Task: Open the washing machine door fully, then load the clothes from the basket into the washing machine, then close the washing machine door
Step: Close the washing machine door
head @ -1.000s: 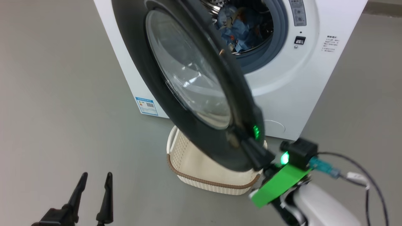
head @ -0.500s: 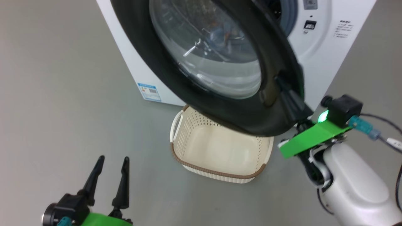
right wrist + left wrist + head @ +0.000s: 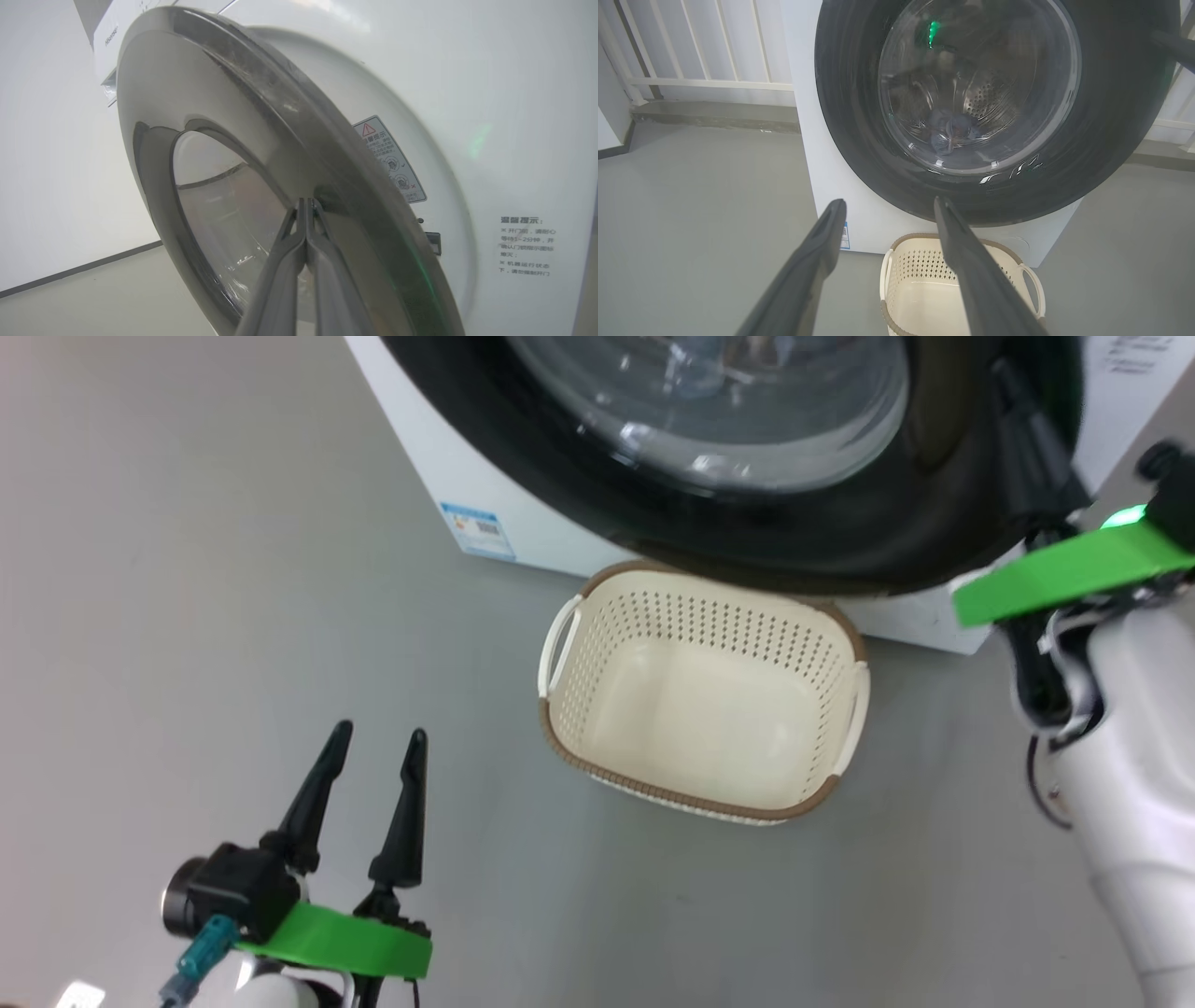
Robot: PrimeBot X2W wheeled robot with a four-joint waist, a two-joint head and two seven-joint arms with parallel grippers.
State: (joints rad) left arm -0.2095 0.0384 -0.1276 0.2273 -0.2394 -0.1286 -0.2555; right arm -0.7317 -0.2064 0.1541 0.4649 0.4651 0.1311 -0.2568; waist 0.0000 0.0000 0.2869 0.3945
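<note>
Five entries, listed from the left edge to the right edge of the head view.

1. Left gripper (image 3: 380, 732), two long dark fingers, lower left. The fingers are spread wide with nothing between them, above the grey floor (image 3: 187, 616) and well apart from everything else. Risk: slight.

2. Big white front-loading washing machine (image 3: 411, 439), top centre, with a small blue label (image 3: 476, 529) at its lower corner.

3. Small cream-white perforated plastic basket with a woven brown rim (image 3: 653, 791), centre. It is empty and sits on the floor just in front of the machine, below the door's lower edge. Risk: the pale right forearm (image 3: 1134, 756) nudges it during a final push, which would not harm the load.

4. Large round door with a glossy black rim and bulging clear glass (image 3: 794, 546), top centre to upper right. It is swung nearly against the machine front. The right wrist view shows a gap between the door edge and the front, so it is judged not yet latched. The light blue printed clothes (image 3: 948, 133) lie low in the steel drum (image 3: 985, 95), seen through the glass in the left wrist view.

5. Right gripper (image 3: 306, 203), upper right. The fingers are pressed together and hold nothing, with the tips set against the door beside the glass. Risks:
   - The tips skate off the glossy curved surface.
   - Too soft a push lets the door spring back unlatched.
   - Fabric may be caught at the opening; this cannot be told.
</note>
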